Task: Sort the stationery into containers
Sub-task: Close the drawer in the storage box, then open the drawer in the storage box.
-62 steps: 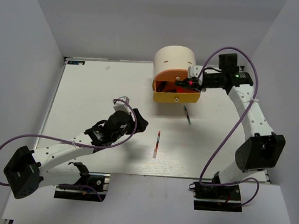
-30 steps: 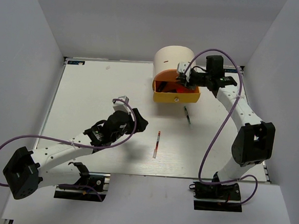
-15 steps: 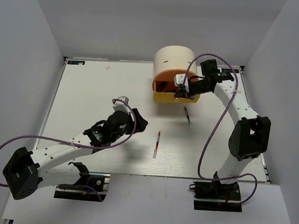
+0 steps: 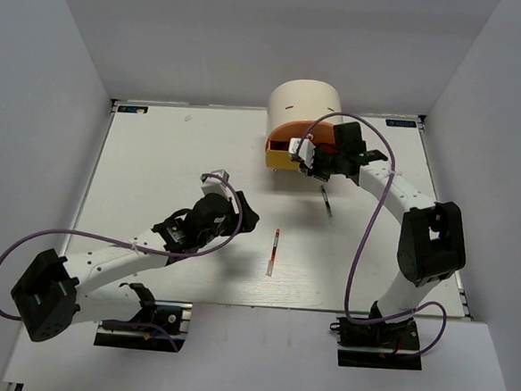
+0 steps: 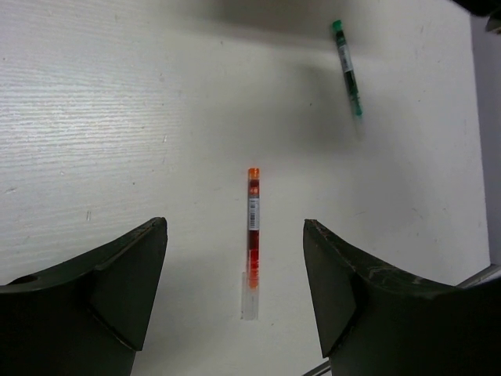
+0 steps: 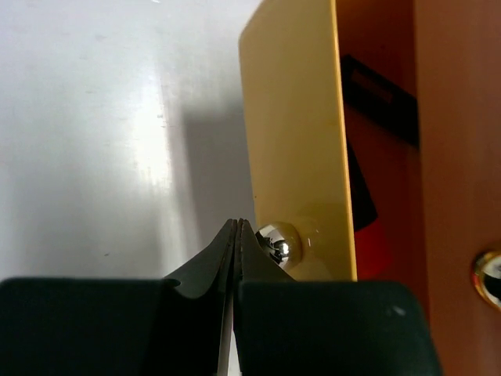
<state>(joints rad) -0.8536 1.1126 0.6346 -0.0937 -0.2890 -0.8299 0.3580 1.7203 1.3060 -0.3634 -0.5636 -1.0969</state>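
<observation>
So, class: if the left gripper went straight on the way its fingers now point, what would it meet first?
The left gripper would probably meet the red pen lying on the table, framed between its open fingers; how far above is unclear.

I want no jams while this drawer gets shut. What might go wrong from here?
1. The right claw is shut, its tips at the round, shiny knob of the yellow drawer; a push there may slide off.
2. In the open drawer lie black and red items; if one sits high, it could catch as the drawer closes.
3. The green pen lies loose on the table near the drawer; a low sweep of that arm could knock it.
</observation>
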